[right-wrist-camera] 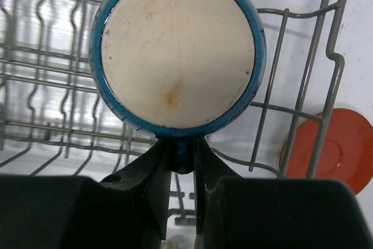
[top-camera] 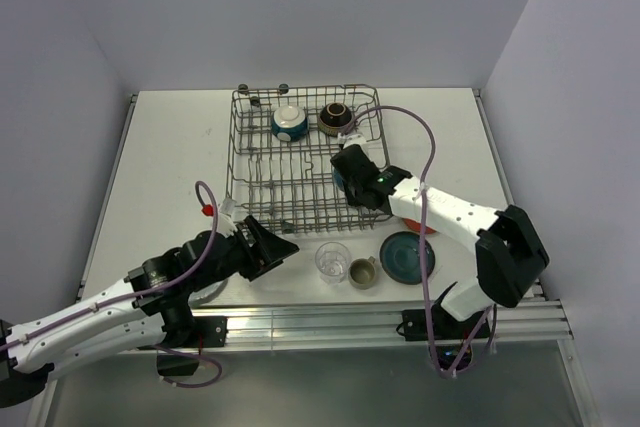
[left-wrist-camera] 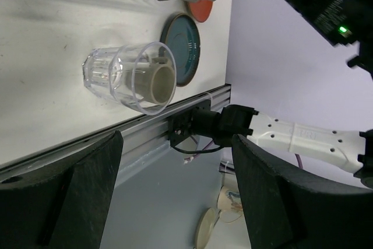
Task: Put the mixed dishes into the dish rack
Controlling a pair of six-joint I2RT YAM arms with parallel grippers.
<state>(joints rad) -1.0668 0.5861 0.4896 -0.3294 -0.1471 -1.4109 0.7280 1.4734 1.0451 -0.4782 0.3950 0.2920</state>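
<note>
Right gripper (right-wrist-camera: 182, 158), clamped on a blue mug (right-wrist-camera: 175, 51) by its handle, hovers above the dish rack (top-camera: 280, 182); next, lower it between the tines beneath.

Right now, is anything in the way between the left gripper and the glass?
Nothing visible. Only bare table lies between the open left gripper and the glass; the cup sits behind it.
</note>
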